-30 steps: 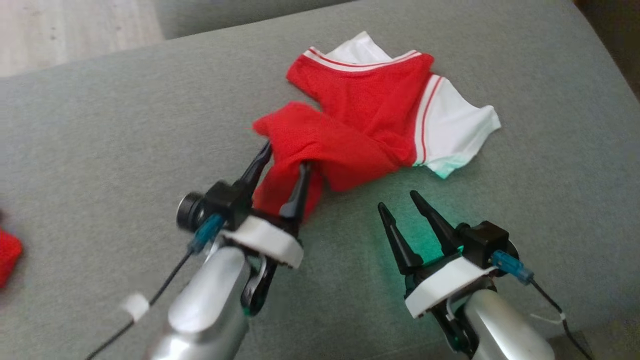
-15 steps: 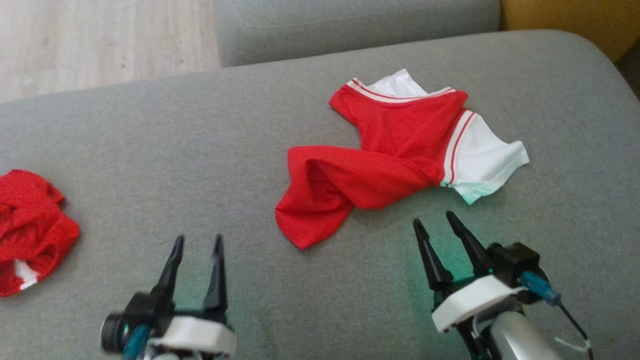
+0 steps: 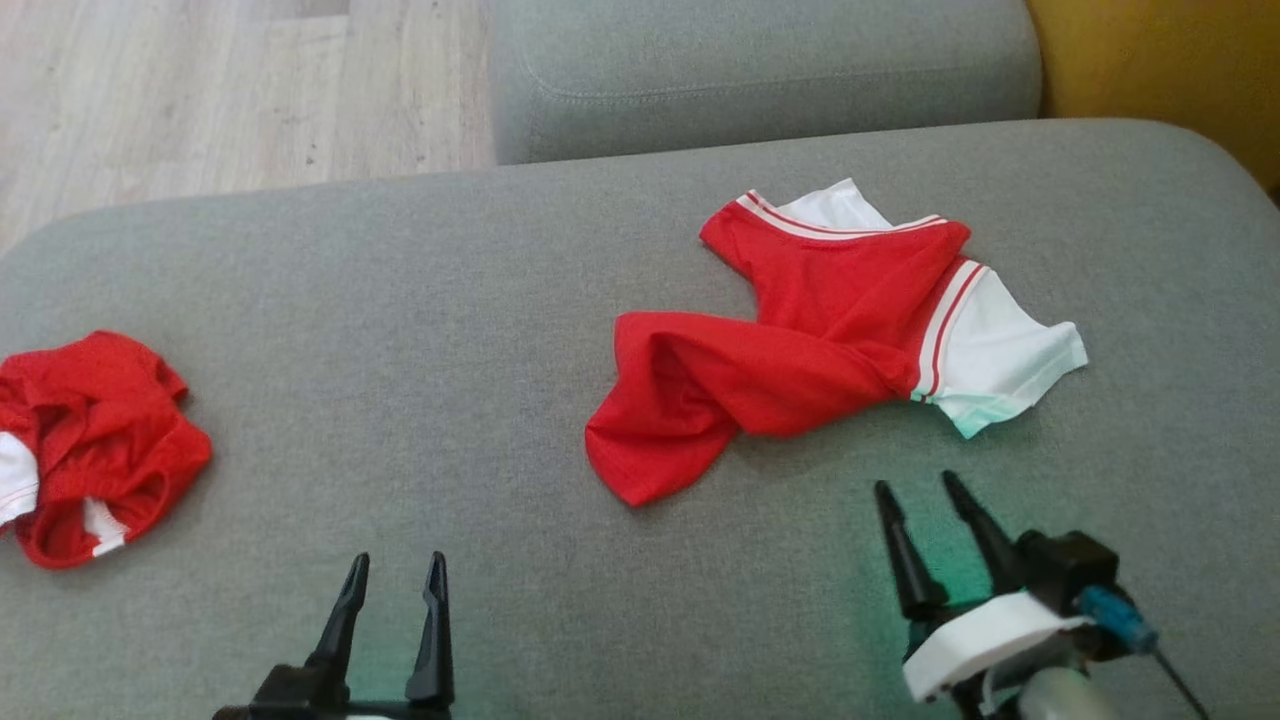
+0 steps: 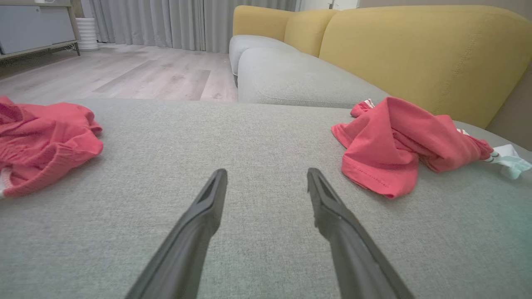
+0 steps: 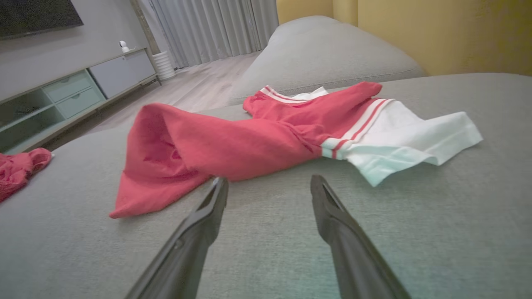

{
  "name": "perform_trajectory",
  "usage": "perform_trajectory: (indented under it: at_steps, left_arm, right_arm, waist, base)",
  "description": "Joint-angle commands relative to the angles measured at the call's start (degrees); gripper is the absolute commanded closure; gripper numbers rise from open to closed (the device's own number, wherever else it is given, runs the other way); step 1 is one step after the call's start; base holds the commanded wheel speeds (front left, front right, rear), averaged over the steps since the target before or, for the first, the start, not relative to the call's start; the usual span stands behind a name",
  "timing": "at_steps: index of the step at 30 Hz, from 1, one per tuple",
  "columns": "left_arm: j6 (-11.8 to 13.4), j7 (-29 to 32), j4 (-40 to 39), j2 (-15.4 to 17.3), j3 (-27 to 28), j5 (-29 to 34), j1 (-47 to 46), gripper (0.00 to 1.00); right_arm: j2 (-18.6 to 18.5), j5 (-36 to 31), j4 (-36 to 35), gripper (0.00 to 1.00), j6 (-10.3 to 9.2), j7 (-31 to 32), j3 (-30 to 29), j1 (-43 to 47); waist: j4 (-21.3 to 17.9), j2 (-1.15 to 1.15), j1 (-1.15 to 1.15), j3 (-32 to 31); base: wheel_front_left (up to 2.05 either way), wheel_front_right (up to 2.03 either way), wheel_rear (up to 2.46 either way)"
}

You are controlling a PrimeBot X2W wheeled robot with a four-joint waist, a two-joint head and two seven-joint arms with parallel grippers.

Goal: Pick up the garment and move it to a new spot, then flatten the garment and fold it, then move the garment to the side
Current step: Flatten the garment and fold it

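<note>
1. Lying on the grey seat cushion [image 3: 400,330], the garment [image 3: 800,340] is a red top with white sleeves and red-striped trim. It sits right of centre in the head view.
2. Garment condition: not flat. The red body is twisted and bunched into a roll across its middle. The hem end spreads out toward the robot's left. One white sleeve lies spread at the right end, and more white cloth shows at the far edge behind the striped trim.
3. Left gripper [image 3: 398,560]: fingers apart, nothing between them. It is positioned over bare cushion at the lower edge of the head view. The garment lies ahead and to its right, clear of both fingers.
4. Right gripper [image 3: 915,483]: fingers apart, nothing between them. The near edge of the garment lies just ahead of its fingertips, and the head view shows a strip of cushion between them.
5. A green tint falls on the cushion around each gripper and on the near edge of the white sleeve.
6. A second red cloth item [image 3: 90,450], crumpled, lies at the left end of the cushion, well apart from the garment.
7. Surroundings: a second grey cushion [image 3: 760,70] lies beyond the first, with a yellow backrest [image 4: 415,54] to the right and wood flooring [image 3: 200,90] to the left.
</note>
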Motion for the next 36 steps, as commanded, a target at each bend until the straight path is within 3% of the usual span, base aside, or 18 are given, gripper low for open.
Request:
perform_trajectory:
  at_steps: [1, 7, 15, 25, 34, 35, 36]
  left_arm:
    - [-0.03, -0.54, -2.01, -0.25, 1.30, 0.00, -2.39, 0.00]
    - [0.04, -0.54, -1.40, -0.27, -1.09, -0.55, -3.67, 0.00]
    - [0.01, -0.54, -0.74, -0.27, -4.61, -1.93, -7.06, 0.00]
    - [0.15, -0.54, 0.68, -0.28, -6.25, -2.41, -10.63, 0.00]
    - [0.37, -0.54, 0.93, -0.28, -6.60, -2.50, -12.39, 0.00]
    - [0.36, -0.54, 1.00, -0.28, -6.58, -2.52, -12.46, 0.00]
    - [0.37, -0.54, 1.06, -0.28, -6.57, -2.54, -12.49, 0.00]
  right_arm:
    - [-0.82, -0.58, -1.25, 0.00, -0.04, -0.22, 0.37, -2.95]
    - [-4.59, -3.40, 3.03, 0.00, -0.04, 1.04, -7.57, -11.36]
    - [-10.18, -9.57, 11.97, 0.00, -0.04, 9.11, -17.44, -22.62]
    - [-10.84, -17.55, 20.43, 0.00, -0.04, 14.85, -25.31, -28.27]
    - [-9.83, -16.53, 26.20, 0.00, -0.04, 16.41, -26.41, -30.51]
    - [-9.80, -16.14, 26.78, 0.24, -0.04, 16.48, -26.12, -30.62]
    - [-9.78, -15.67, 27.37, 0.76, -0.04, 16.61, -25.92, -30.71]
  waist:
    - [-0.15, 0.00, 0.01, 0.39]
    - [-0.29, 0.00, 0.01, 3.00]
    - [2.42, 0.00, 0.01, 8.67]
    - [4.82, 0.00, 0.01, 14.38]
    - [5.50, 0.00, 0.01, 15.61]
    - [5.54, 0.00, 0.01, 15.65]
    - [5.57, 0.00, 0.01, 15.66]
  base:
    - [0.00, 0.00, 0.00]
    - [0.00, 0.00, 0.00]
    - [0.00, 0.00, 0.00]
    - [0.00, 0.00, 0.00]
    - [0.00, 0.00, 0.00]
    - [0.00, 0.00, 0.00]
    - [0.00, 0.00, 0.00]
